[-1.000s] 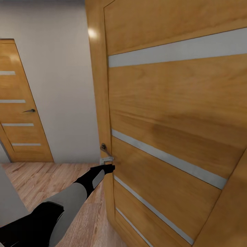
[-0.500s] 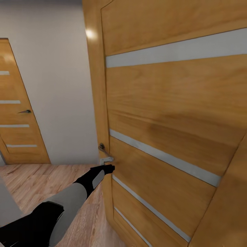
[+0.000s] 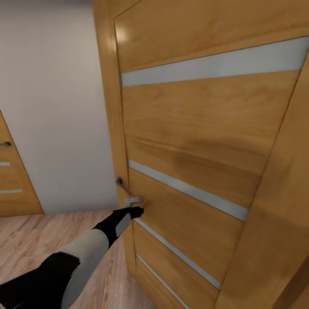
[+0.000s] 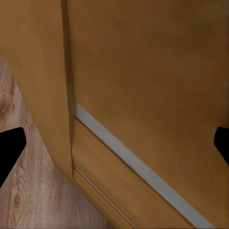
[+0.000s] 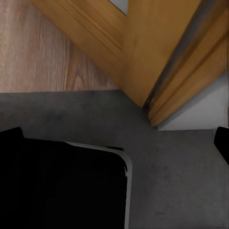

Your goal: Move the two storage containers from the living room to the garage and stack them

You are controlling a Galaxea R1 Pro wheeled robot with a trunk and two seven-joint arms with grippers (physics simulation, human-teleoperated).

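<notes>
the left gripper [image 3: 136, 211] sits at lower centre against the door [image 3: 206, 141], just under the handle [image 3: 124, 186]; its tips look spread in the wrist view, holding nothing. over the last second the far door [image 3: 10, 180] slides toward the left edge while the near door swings, so the robot seems to be pushing through. the right gripper's tips stand apart over grey floor [image 5: 181, 157]. no containers appear here; the wood-floored room beyond is in view.

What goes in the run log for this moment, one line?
phase: at door | left gripper: at edge of wooden door, below handle, fingers spread | floor: wood planks, grey concrete | containers: unseen
</notes>
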